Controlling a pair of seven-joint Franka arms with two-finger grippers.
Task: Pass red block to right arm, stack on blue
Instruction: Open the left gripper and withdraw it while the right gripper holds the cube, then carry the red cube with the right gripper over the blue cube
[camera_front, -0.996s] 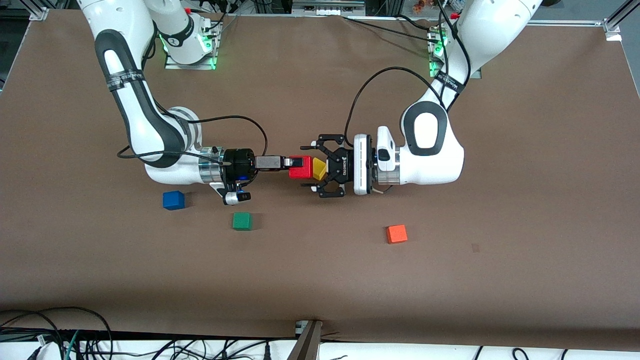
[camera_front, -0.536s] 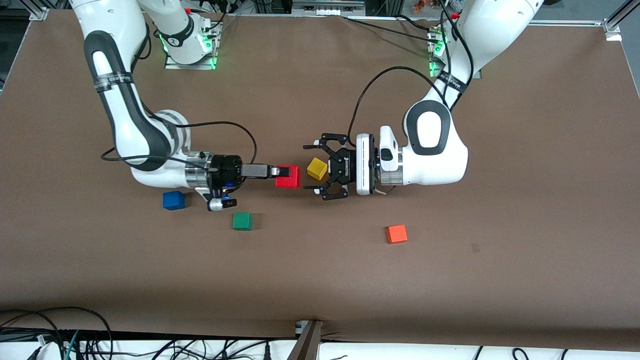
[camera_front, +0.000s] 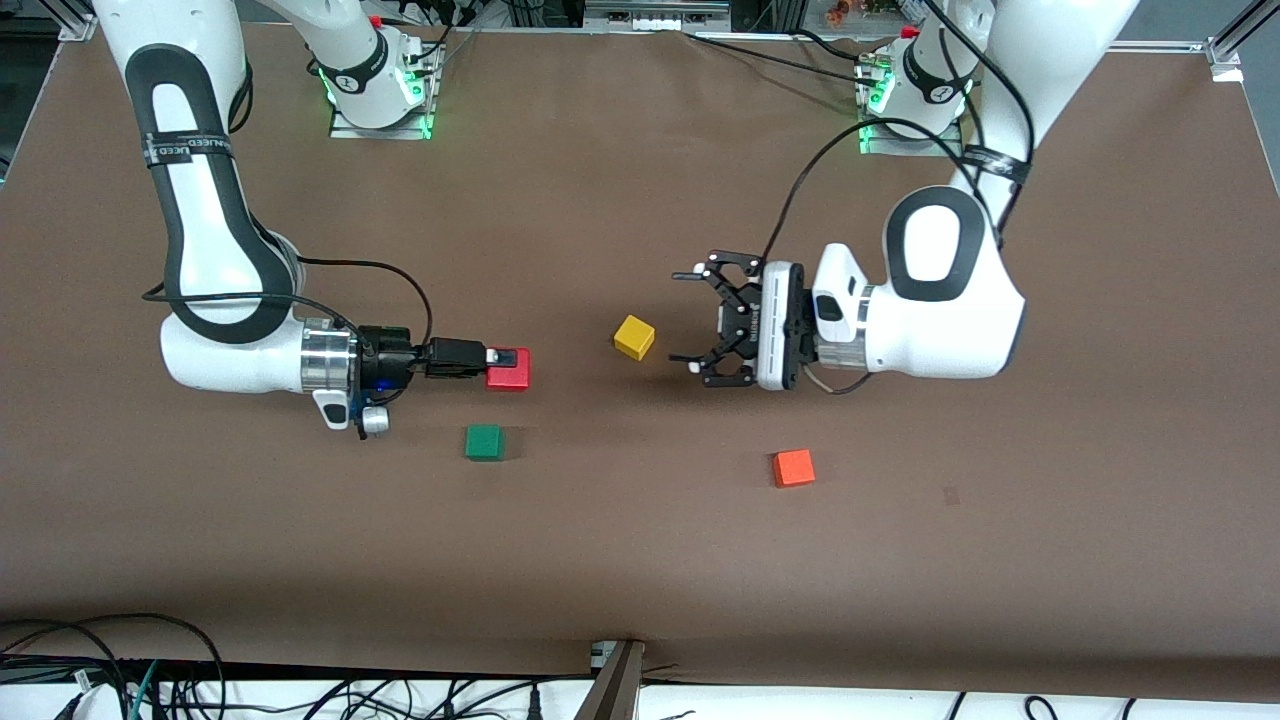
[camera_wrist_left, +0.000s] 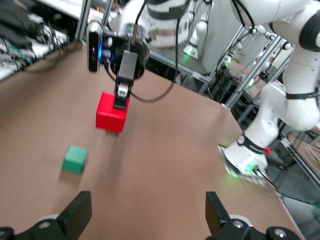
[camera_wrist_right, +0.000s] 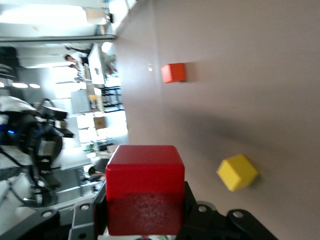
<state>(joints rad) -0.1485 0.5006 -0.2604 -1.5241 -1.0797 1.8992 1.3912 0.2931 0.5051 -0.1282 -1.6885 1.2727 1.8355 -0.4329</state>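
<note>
The red block (camera_front: 510, 370) is held in the air by my right gripper (camera_front: 498, 358), whose slim black fingers are shut on its sides. In the right wrist view the red block (camera_wrist_right: 145, 170) fills the space between the fingers of the right gripper (camera_wrist_right: 145, 212). The left wrist view shows the red block (camera_wrist_left: 112, 112) in those fingers too. My left gripper (camera_front: 696, 318) hangs open and holds nothing, beside the yellow cube (camera_front: 634, 337) toward the left arm's end. In the left wrist view the left gripper (camera_wrist_left: 146, 217) has only bare table between its tips. The blue cube is hidden.
A green cube (camera_front: 484, 442) lies nearer the front camera than the red block. An orange cube (camera_front: 793, 467) lies nearer the camera than the left gripper. The right arm's wrist (camera_front: 340, 372) hangs high over the table toward its own end.
The right gripper has carried the red block away from the left gripper toward its own end, and its wrist now covers the blue cube. The open left gripper drew back, uncovering the yellow cube.
</note>
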